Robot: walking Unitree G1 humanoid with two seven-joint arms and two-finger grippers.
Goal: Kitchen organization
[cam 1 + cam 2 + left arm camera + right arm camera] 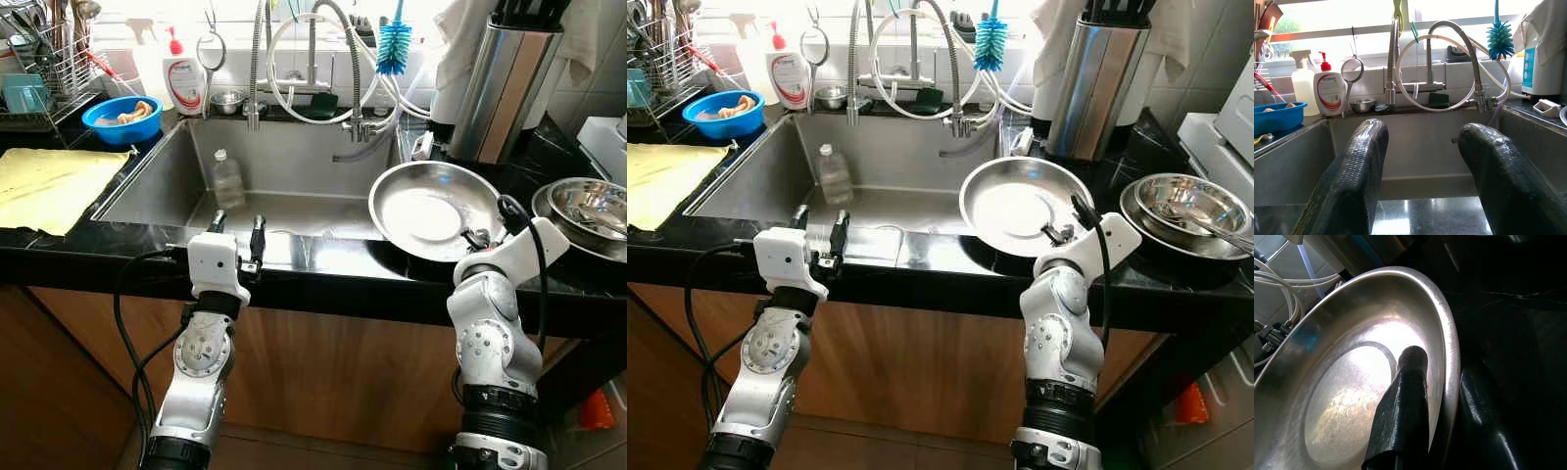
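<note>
In the left eye view the robot stands at a black table (59,240) with a steel sink (162,181) in the middle. The right pincer (477,238) is clamped on the near rim of a steel plate (431,211), which sits on the table just right of the sink and partly over its edge; holding at the rim lets the plate be lifted without touching its face. The left pincer (235,233) hovers over the near edge of the sink, fingers apart and holding nothing, probably waiting. A plastic bottle (227,178) stands inside the sink, a blue bowl (122,117) is far left beside a soap bottle (183,78), and stacked steel bowls (585,211) lie on the far right. In the right eye view a knife block (1095,88) stands behind the plate. In the left wrist view the two fingers (1354,176) are wide apart, facing the tap (1415,88) and a blue brush (1500,41). In the right wrist view one finger (1403,406) lies inside the plate and the other under the rim, so the plate is pinched between them.
</note>
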